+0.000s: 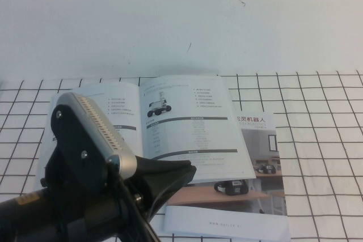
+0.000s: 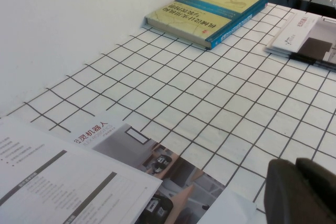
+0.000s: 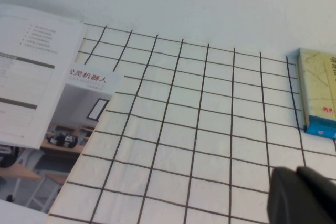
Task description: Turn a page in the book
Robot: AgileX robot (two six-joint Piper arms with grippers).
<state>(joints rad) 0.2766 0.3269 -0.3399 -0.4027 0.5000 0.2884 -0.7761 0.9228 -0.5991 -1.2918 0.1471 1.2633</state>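
Two printed items lie together on the white bench point(image 1: 317, 140) with its black grid lines. One is the thin glossy book point(image 1: 170, 123) with pale white pages, open and flat, near the middle of the bench close to the white wall. Its right page point(image 1: 195, 126) shows a small photo of a wheeled robot, grey bars and fine text, and this page lies flat. The right side of the book rests on top of a brochure with a Chinese title and a room photo on the cover point(image 1: 258, 165).

The left gripper point(image 1: 170, 177) is low in the high view, with its black fingers pointing toward the near edge of the open book; whether they are spread or pressed together I cannot tell. The right gripper point(image 3: 302, 195) appears only in its own wrist view as a dark shape above bare grid squares, well apart from the book, and its fingers I also cannot judge.

A thick yellow book with a blue edge point(image 2: 207, 11) lies farther along the wall.
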